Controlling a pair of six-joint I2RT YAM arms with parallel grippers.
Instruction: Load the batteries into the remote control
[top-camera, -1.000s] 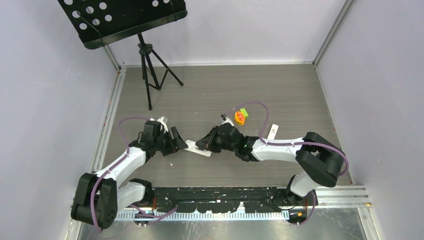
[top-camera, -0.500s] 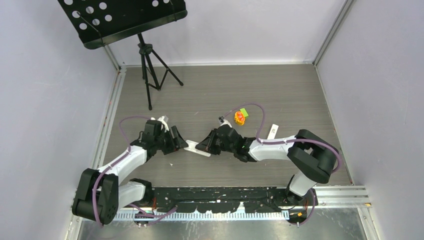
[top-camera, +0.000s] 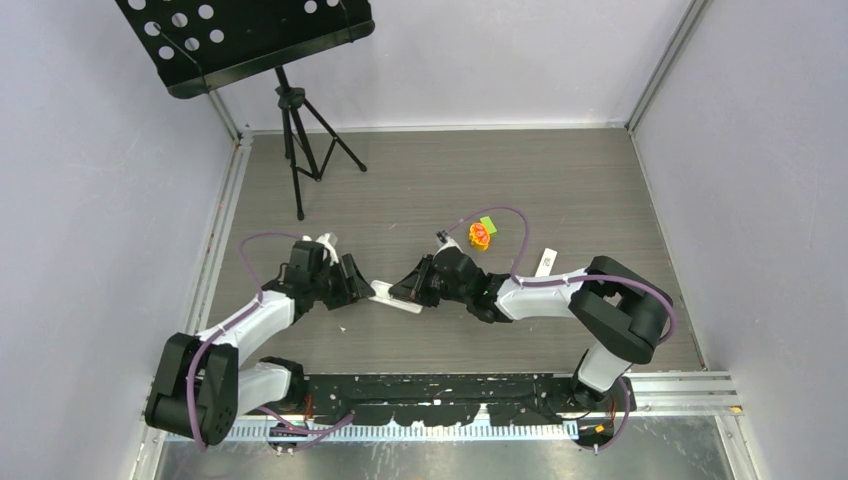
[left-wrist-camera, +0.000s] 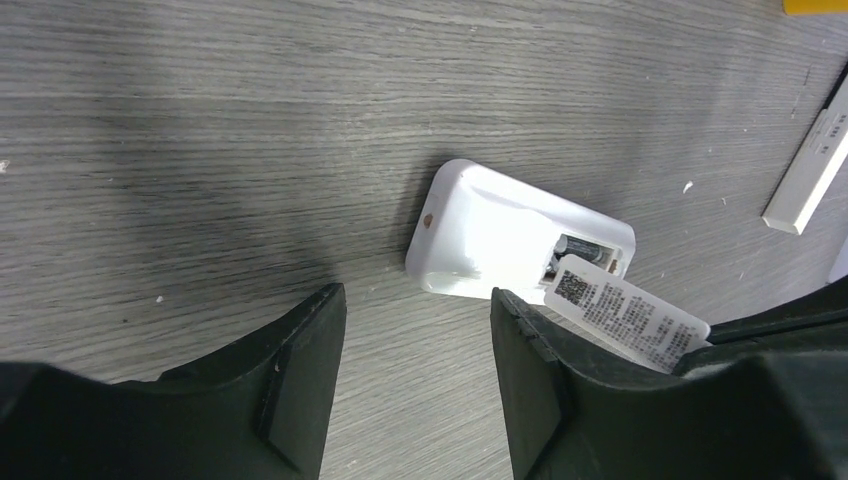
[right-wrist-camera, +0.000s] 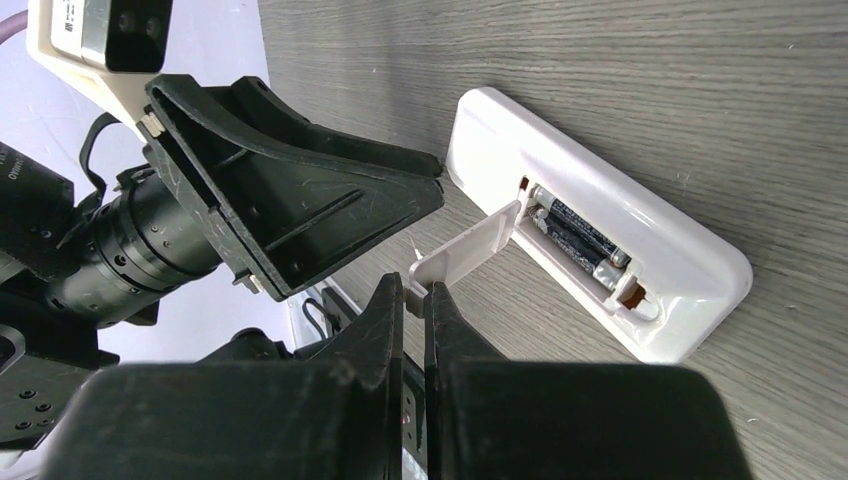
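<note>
Has two slim dark batteries (right-wrist-camera: 577, 238) seated in white plastic remote control (right-wrist-camera: 640, 215), back-up at mid-table | clamps right gripper (right-wrist-camera: 415, 290) on thin white battery cover (right-wrist-camera: 470, 250), tilted for closing | spreads left gripper (left-wrist-camera: 415, 300) wide just left of remote, likely as backstop

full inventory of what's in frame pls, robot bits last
remote control: 1, white, table centre, back up, compartment open
batteries: 2, dark, side by side in the compartment
battery cover: 1, white, pinched by the right gripper
toy: 1, orange-yellow, beyond the right gripper
block: 1, lime green, beside the toy
slim bar: 1, white, right of the toy
music stand: 1, black, far left corner
table: 1, grey wood grain
left gripper: open, at the remote's end
right gripper: shut on the cover
</note>
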